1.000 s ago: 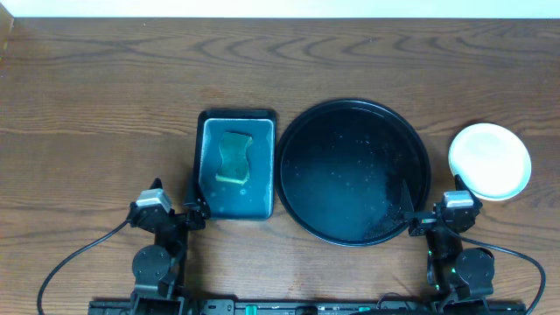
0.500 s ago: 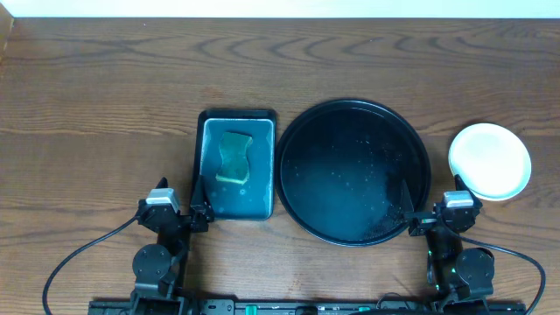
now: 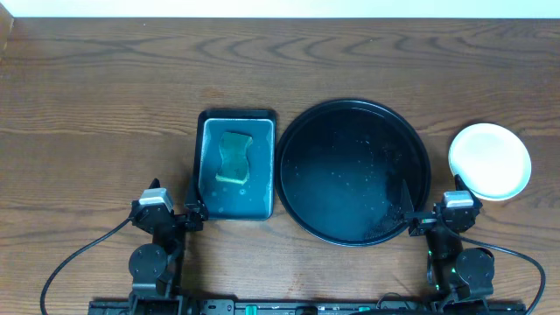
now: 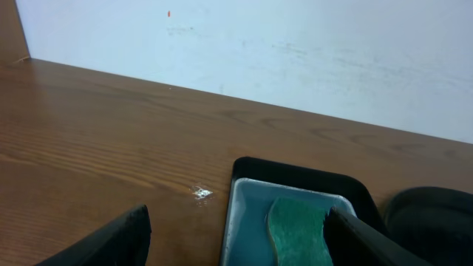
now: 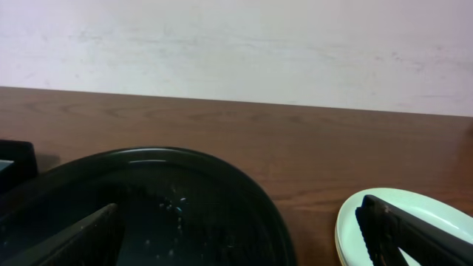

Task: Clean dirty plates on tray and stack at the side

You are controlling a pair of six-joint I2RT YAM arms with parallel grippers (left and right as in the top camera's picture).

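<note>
- A dark wooden table (image 3: 105,105) runs back to a plain white wall (image 4: 295,44).
- From overhead, the round black tray (image 3: 350,175) lies at the middle. No plate is on it, and droplets glisten across its floor.
- The plates (image 3: 490,160) sit on the table to the right of the tray, near its rim but apart from it. From above only a white top face shows. How many are stacked I cannot tell.
- The right wrist view adds a low side look at that stack, where the rim has a pale greenish tint. One dark finger hides much of it.
- A rectangular teal tray (image 3: 254,192) lies just to the left of the black one, with a green sponge (image 3: 234,157) lying in it.
- Only the left wrist view shows a small white speck (image 4: 201,193) on the table beside the teal tray's far left corner.
- The left gripper (image 3: 171,210) sits at the near edge by the teal tray's near left corner. Its jaws are wide apart and hold nothing.
- The right gripper (image 3: 435,210) sits at the near edge between the black tray and the plates. It is spread fully and empty, and one finger overhangs the tray's near right rim.
</note>
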